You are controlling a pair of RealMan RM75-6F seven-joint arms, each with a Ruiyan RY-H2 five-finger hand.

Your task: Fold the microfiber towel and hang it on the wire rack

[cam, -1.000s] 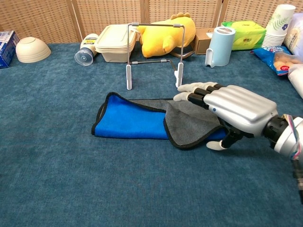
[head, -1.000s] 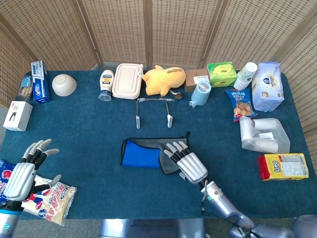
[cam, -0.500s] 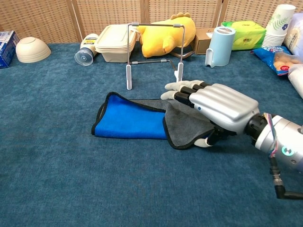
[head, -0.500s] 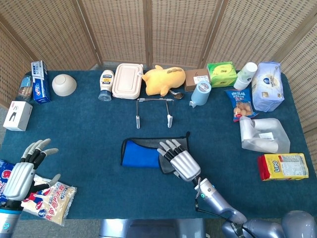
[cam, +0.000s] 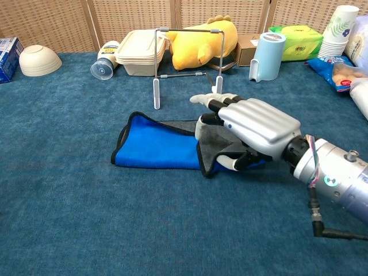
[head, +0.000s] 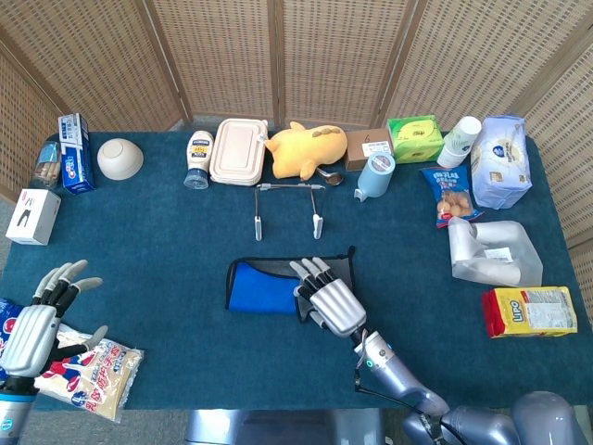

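Note:
The microfiber towel [head: 258,289] [cam: 155,150], blue with a grey back and black hem, lies flat at mid-table. Its right end is turned over leftward as a grey flap. My right hand [head: 329,298] [cam: 253,123] lies on that flap, fingers stretched over it and thumb tucked beneath its edge, pinching the flap. The wire rack [head: 290,186] [cam: 156,86] stands upright just behind the towel and carries nothing. My left hand [head: 37,324] hovers at the near left corner with fingers spread, holding nothing; it shows only in the head view.
Behind the rack sit a yellow plush [head: 306,148], a lidded food box [head: 237,150], a mayonnaise bottle [head: 197,158] and a light blue cup [head: 375,174]. Snack bags [head: 93,371] lie under my left hand. Packets and a clear bag [head: 496,255] crowd the right side.
My right hand has slid leftward across the towel, carrying the grey flap further over the blue part. The left hand has drifted slightly left.

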